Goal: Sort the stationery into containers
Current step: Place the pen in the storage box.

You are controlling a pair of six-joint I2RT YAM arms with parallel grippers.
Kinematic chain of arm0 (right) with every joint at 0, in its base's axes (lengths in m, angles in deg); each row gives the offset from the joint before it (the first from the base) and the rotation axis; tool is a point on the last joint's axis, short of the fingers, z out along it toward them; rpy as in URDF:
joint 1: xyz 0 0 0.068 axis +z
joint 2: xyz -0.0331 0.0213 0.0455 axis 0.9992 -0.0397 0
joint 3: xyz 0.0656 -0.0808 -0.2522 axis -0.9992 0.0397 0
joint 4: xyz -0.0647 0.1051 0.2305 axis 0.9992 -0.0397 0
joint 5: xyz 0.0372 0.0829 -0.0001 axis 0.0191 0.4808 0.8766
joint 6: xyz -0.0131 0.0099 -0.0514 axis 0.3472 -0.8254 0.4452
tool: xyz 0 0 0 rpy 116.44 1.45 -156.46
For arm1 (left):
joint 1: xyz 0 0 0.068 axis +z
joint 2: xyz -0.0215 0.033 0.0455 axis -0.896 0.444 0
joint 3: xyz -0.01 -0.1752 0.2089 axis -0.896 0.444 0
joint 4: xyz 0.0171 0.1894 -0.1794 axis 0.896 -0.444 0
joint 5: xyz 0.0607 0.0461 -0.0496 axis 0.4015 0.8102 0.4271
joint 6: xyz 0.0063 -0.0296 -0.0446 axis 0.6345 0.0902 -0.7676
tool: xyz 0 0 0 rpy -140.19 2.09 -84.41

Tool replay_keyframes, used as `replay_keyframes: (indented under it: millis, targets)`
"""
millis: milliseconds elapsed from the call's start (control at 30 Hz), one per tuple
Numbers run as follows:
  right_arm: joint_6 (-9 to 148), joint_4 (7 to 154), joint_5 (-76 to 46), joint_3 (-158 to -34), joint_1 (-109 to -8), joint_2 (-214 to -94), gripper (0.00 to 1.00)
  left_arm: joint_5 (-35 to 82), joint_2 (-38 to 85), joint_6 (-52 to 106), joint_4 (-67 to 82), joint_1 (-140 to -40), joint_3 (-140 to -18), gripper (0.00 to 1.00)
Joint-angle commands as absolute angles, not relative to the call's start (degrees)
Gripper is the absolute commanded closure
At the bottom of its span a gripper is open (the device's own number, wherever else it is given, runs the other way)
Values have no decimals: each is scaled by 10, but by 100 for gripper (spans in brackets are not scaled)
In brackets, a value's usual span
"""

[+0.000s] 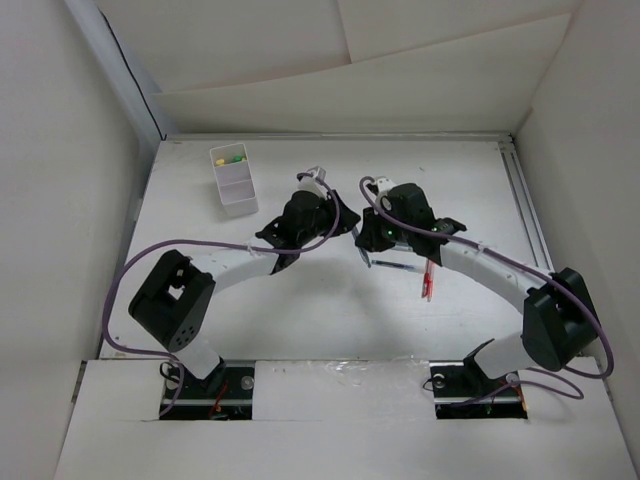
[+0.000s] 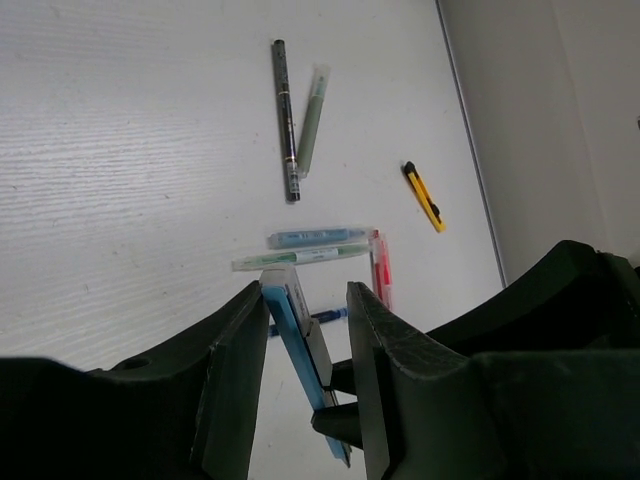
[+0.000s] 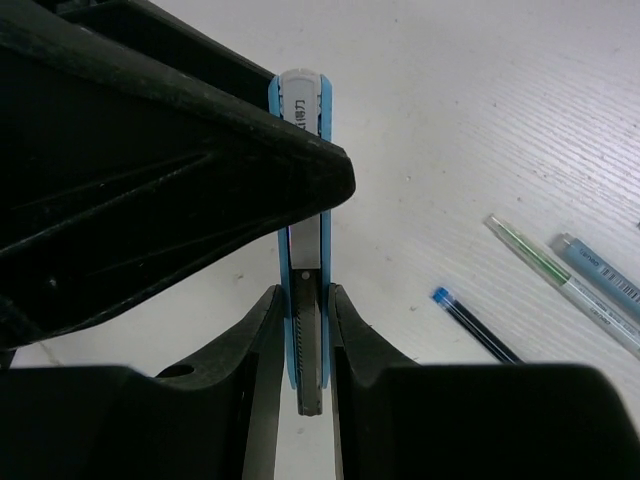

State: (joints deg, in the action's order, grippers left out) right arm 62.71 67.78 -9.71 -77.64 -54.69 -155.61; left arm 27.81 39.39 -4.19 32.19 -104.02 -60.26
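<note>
Top: white three-compartment box [image 1: 233, 180] at back left, clear of left gripper [image 1: 338, 220] and right gripper [image 1: 368, 233], tips together mid-table.
Left wrist: jaws straddling blue utility knife [image 2: 295, 340], grip unclear; loose pens [image 2: 318, 239] on table beyond.
Right wrist: clamped on that knife.

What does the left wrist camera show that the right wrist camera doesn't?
Left wrist only: a yellow cutter, a black pen, a grey-green pen and a red pen. Right wrist only: lettering on the blue cutter's grey tip, and a clear look at the right end effector clamping it. Both: that blue cutter, plus a green pen, a light blue pen and a dark blue pen on the table.
</note>
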Motion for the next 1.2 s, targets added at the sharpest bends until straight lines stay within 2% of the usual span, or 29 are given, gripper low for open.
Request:
replay_keyframes:
  millis: [0, 100, 267, 300, 400, 433, 567, 600, 633, 733, 767, 867, 1167]
  targets:
    - [628, 724, -62, -775, -543, -1536, 100, 258, 394, -48, 359, -1036, -623, 67]
    - [628, 724, -68, -775, -543, -1536, 100, 252, 394, -59, 378, -1036, -615, 67]
    - [628, 724, -61, -762, -549, -1517, 100, 264, 405, -54, 346, -1036, -629, 76]
    - [628, 724, -61, -762, -549, -1517, 100, 264, 405, -54, 346, -1036, -629, 82]
    - [628, 724, -61, -762, -549, -1517, 100, 269, 405, -54, 346, -1036, -629, 92]
    - [628, 724, -61, -762, -549, -1517, 100, 269, 400, -54, 346, -1036, -629, 100]
    - [628, 729, -61, -762, -554, -1523, 100, 284, 393, -54, 329, -1036, -642, 100]
    - [628, 729, -61, -762, -554, -1523, 97, 294, 393, -46, 329, -1036, -642, 100]
    - [628, 729, -61, -762, -554, -1523, 80, 302, 383, -46, 323, -1036, -642, 100]
    - [633, 729, -61, -768, -554, -1508, 55, 341, 358, -33, 289, -1020, -649, 100]
    - [633, 729, -61, -773, -560, -1503, 52, 358, 353, -26, 278, -1013, -649, 100]
    - [633, 729, -70, -779, -566, -1479, 45, 392, 328, -20, 262, -978, -657, 100]
    - [593, 809, -124, -696, -588, -1448, 44, 515, 334, -50, 203, -847, -699, 100]
